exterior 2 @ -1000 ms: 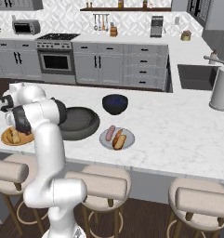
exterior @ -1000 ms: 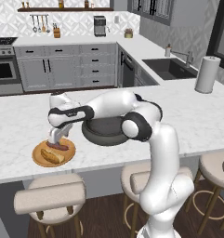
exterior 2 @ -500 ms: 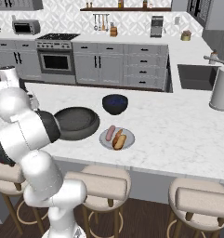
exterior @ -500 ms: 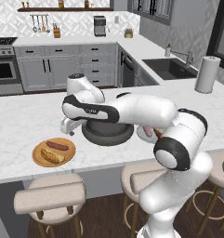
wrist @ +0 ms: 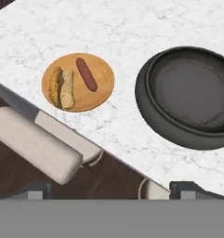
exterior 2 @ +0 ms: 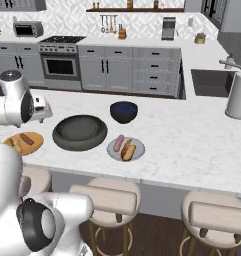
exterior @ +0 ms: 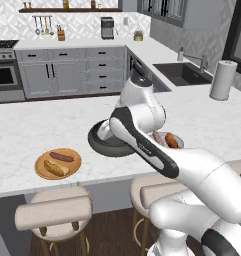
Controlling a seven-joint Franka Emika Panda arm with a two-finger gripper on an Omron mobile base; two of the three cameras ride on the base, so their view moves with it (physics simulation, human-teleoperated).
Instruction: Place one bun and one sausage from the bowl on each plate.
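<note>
Bowl (wrist: 187,95) emptied; bun (wrist: 62,88) and sausage (wrist: 86,74) on each plate (wrist: 102,69) — fingers wide apart, nothing held. Retreat best kept high, plates undisturbed.

Bun (wrist: 62,88) + sausage (wrist: 86,74) on wood plate (wrist: 102,76); bowl (wrist: 150,109) beside.

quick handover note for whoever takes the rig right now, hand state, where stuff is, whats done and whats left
Hand: open, holding nothing, raised over the counter between wooden plate and bowl.
Wooden plate: bun and reddish sausage on it.
Grey plate: second bun and pink sausage on it.
Bowl: nothing inside.
Done: both plates filled.
Left: nothing apparent; retract the arm.
</note>
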